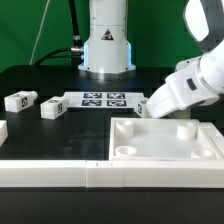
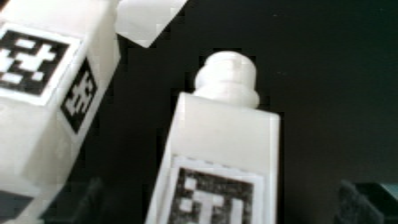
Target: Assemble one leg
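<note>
In the exterior view, the arm reaches in from the exterior view's right. Its gripper (image 1: 150,106) hangs low over the black table (image 1: 60,135), at the far corner of the large white panel (image 1: 165,145). The leg (image 1: 143,107) hardly shows under the wrist's bulk, so it lies almost straight beneath the gripper, not off to one side. The jaws are hidden here. A first spare post (image 1: 20,100) and a second spare post (image 1: 52,107) lie well apart from it, past the marker board (image 1: 103,98).

In the wrist view, the leg (image 2: 222,150) lies flat on the table close under the camera. Its long axis runs from a domed peg (image 2: 231,70) to its tagged end (image 2: 214,200). It is a smooth, matte white plastic post with square edges, and the tag is crisp black on white.

A dark blur at the frame's corner is probably one of the fingertips (image 2: 374,198). Bare table shows between it and the post, so the jaws appear spread wide and hold nothing. A tagged white block (image 2: 45,85) sits just beside the leg, apart from it by a thin strip of table.

The grasp looks like a tilted reach, closing across the post's narrow width. The neighbouring block crowds one finger's path.
</note>
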Controlling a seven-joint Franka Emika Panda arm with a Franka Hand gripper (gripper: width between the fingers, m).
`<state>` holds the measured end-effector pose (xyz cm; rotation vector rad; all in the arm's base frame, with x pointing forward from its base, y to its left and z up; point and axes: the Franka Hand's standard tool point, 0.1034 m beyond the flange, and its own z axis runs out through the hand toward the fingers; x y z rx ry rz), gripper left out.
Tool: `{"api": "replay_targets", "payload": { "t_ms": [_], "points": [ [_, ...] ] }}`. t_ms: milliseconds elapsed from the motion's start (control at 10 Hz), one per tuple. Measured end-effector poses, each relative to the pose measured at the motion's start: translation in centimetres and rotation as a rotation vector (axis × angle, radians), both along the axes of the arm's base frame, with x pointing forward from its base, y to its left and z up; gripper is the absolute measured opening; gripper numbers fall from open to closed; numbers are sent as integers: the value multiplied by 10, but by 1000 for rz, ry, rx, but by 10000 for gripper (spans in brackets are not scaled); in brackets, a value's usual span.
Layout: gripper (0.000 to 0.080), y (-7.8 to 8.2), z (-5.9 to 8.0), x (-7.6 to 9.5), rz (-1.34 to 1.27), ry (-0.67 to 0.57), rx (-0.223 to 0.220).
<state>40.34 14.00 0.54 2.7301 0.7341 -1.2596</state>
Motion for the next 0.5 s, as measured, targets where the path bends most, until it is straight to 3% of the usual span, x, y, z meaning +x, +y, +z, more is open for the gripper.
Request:
{"api": "replay_targets", "payload": {
  "t_ms": [100, 200, 300, 500],
  "points": [
    [384, 0, 0, 0, 0, 0, 0],
    [384, 0, 0, 0, 0, 1, 0],
    [286, 0, 0, 0, 0, 1, 0],
    [287, 0, 0, 0, 1, 1, 0]
  ]
}}
